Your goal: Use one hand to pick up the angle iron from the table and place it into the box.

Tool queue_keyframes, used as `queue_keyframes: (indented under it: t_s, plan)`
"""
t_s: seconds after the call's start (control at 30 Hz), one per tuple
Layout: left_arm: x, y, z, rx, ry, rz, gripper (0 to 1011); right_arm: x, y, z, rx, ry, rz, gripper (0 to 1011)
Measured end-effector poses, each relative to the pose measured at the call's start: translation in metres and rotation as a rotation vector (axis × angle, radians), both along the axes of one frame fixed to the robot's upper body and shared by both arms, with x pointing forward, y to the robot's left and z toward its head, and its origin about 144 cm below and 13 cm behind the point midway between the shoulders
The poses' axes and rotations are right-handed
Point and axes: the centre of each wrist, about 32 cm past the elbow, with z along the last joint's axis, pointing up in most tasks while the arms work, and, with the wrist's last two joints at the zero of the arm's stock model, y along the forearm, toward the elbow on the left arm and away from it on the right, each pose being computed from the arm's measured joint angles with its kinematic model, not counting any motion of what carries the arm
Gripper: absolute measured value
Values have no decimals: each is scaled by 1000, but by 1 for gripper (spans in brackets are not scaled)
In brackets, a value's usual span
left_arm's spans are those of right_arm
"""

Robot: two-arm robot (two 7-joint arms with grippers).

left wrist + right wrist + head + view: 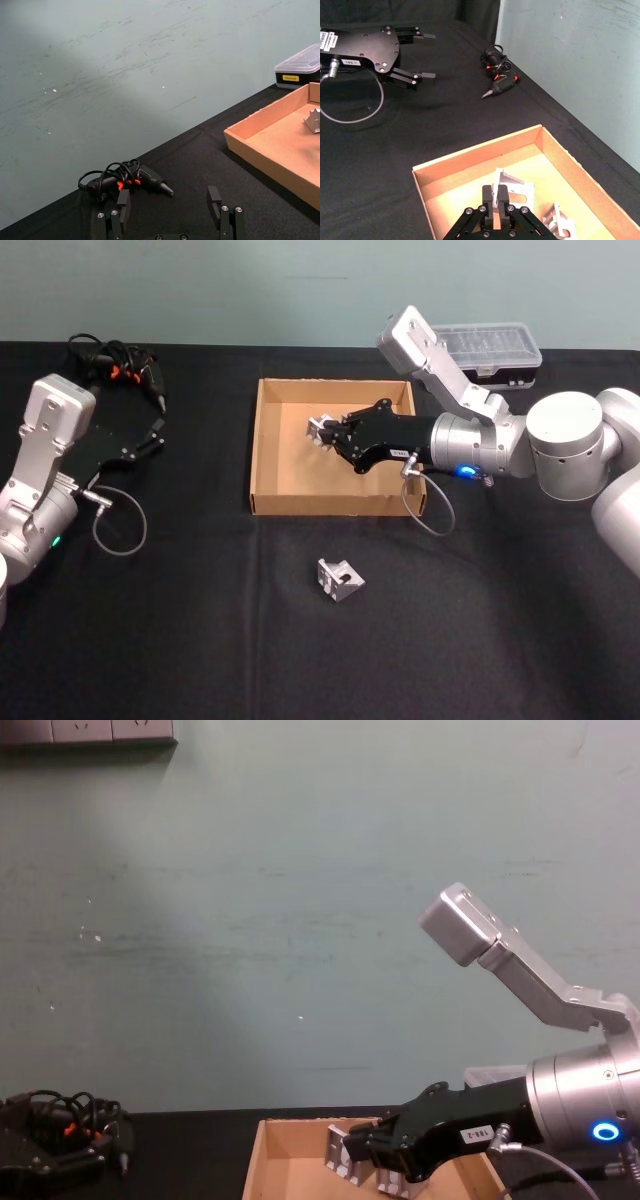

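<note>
**Figure.** The black table fills the foreground. Nearest you, well short of the right gripper and outside the box, a loose angle iron lies on the bare surface. Beyond it stands the tan box. The right gripper reaches in over the box's right wall, and its cable loops down outside the front right corner. Note the jaws: they are pinched almost together on the held angle iron, over the box floor. You cannot tell whether it touches the floor. A third angle iron lies on that floor, just beside the gripper. Well off to its left, the left gripper is parked with its fingers spread and empty. Farther back are a corded black tool and, behind the right arm, a black case with a clear lid. A pale green wall closes the room.
</note>
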Motion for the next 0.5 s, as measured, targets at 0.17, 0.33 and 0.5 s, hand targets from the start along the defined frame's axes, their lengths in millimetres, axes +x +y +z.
queue_keyframes:
  t_s: [0.17, 0.33, 0.5]
  plan:
    - [0, 0, 0, 0, 0, 0, 1000, 1, 0, -2, -6, 5, -1, 70]
    - [0, 0, 0, 0, 0, 0, 1000, 2, 1, -4, -15, 17, 4, 70]
    - [0, 0, 0, 0, 0, 0, 1000, 1, 1, -6, -22, 27, 10, 171]
